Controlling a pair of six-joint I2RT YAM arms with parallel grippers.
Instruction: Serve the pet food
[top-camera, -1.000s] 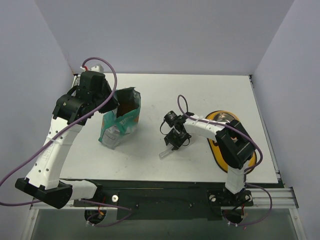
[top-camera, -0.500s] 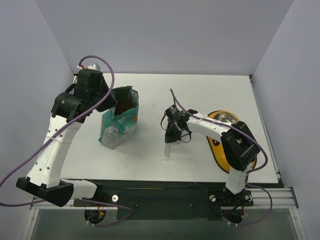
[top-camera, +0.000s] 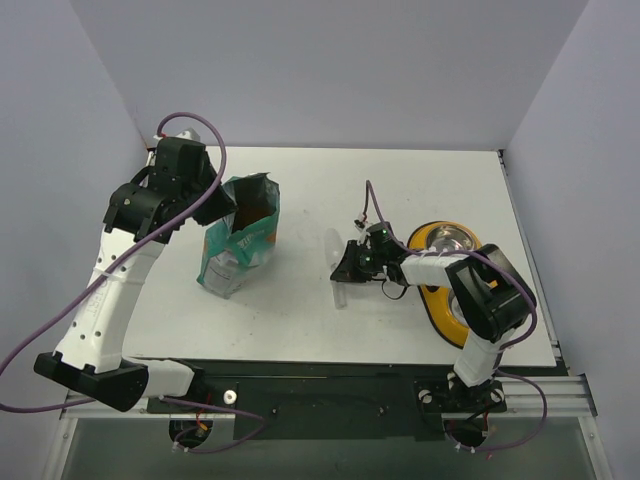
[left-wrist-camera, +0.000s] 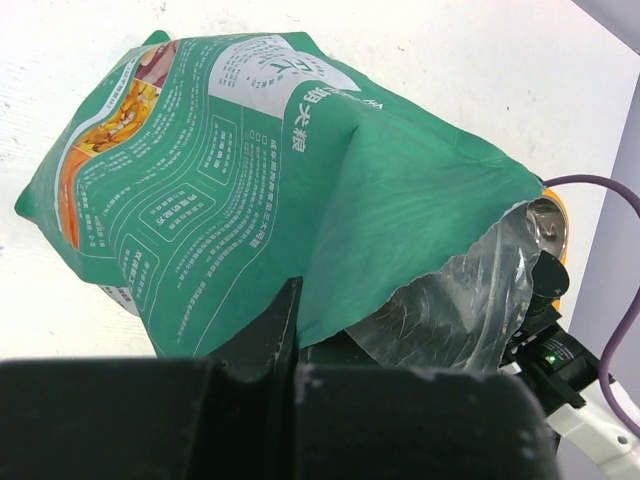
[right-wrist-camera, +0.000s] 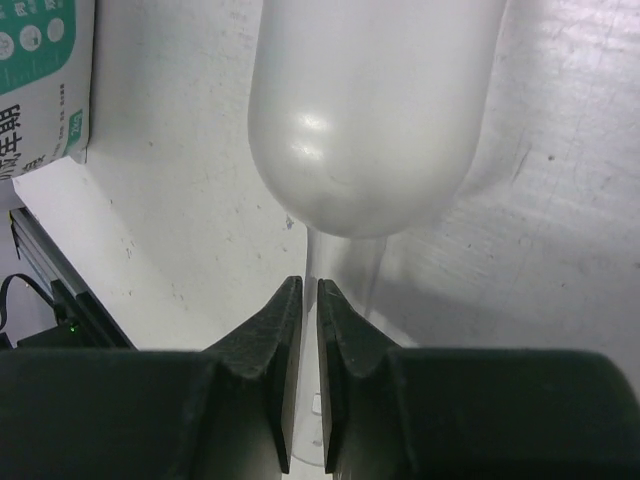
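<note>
The teal-green bag (top-camera: 238, 248) stands open at the left; it fills the left wrist view (left-wrist-camera: 250, 190). A brown patch (top-camera: 256, 210) shows in its mouth; I cannot make out single kibble pellets. My left gripper (top-camera: 224, 206) is shut on the bag's upper edge, one finger (left-wrist-camera: 270, 335) against the green film. My right gripper (top-camera: 344, 270) is low over the table, shut on the handle of the clear plastic scoop (top-camera: 339, 292). In the right wrist view the handle (right-wrist-camera: 310, 330) runs between the fingers, and the scoop's empty bowl (right-wrist-camera: 375, 110) is ahead.
A yellow-rimmed metal pet bowl (top-camera: 437, 238) sits at the right, partly under the right arm; its rim shows past the bag (left-wrist-camera: 548, 222). Grey walls stand on three sides. The table's near edge has a black rail (top-camera: 320, 385).
My right arm has stretched out low and turned its wrist, carrying the scoop slightly up in the view. My left gripper holds the bag's edge and has hardly moved.
</note>
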